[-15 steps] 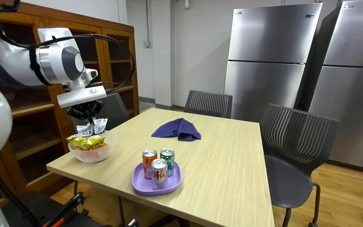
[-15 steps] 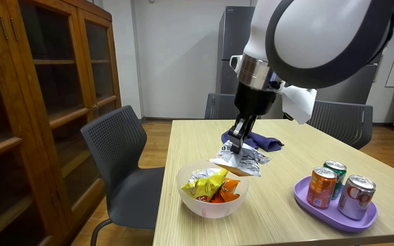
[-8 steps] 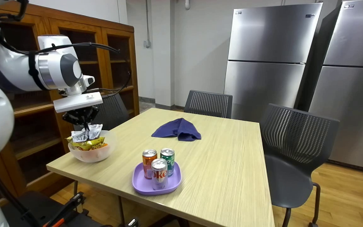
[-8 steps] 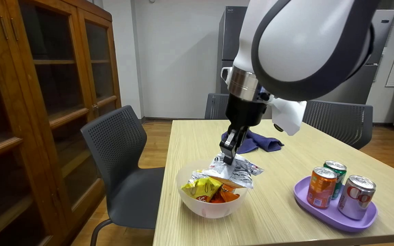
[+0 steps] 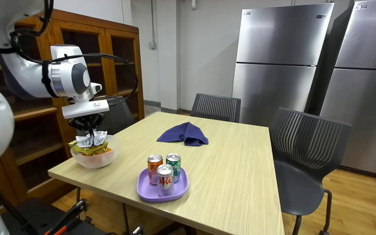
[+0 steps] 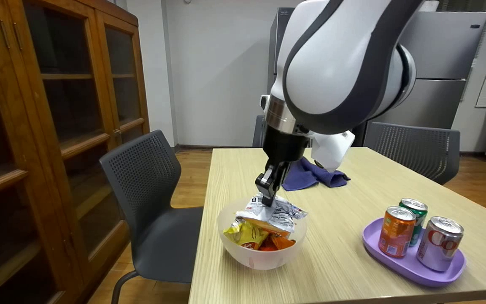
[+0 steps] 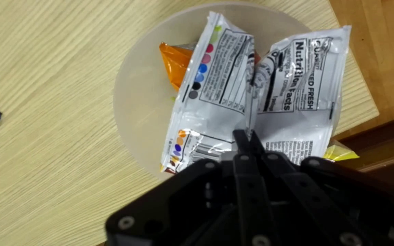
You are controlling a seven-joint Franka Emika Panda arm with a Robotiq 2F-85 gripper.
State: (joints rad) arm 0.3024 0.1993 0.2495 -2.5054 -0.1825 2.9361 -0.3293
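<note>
My gripper (image 7: 248, 135) is shut on the pinched middle of a silver snack bag (image 7: 214, 119), printed with nutrition text and coloured dots. In both exterior views the gripper (image 6: 267, 200) (image 5: 92, 138) points down over the frosted bowl (image 6: 264, 262) (image 5: 96, 162). The silver bag (image 6: 283, 217) lies over the other bags, within the bowl's rim or slightly above it. A yellow bag (image 6: 247, 234) and an orange bag (image 6: 283, 242) are in the bowl under it. In the wrist view only corners of the yellow bag (image 7: 340, 152) and orange bag (image 7: 174, 63) show.
A purple tray (image 5: 146, 192) with an orange can (image 5: 153, 169), a green can (image 5: 174, 168) and a silver can (image 5: 165, 182) stands on the table (image 5: 227, 182). A dark blue cloth (image 5: 183, 133) lies farther back. Chairs and a wooden cabinet (image 6: 74, 152) stand around.
The gripper has come down with the silver bag, from above the bowl's side to over its middle. The bag now rests lower, on or just over the yellow and orange bags.
</note>
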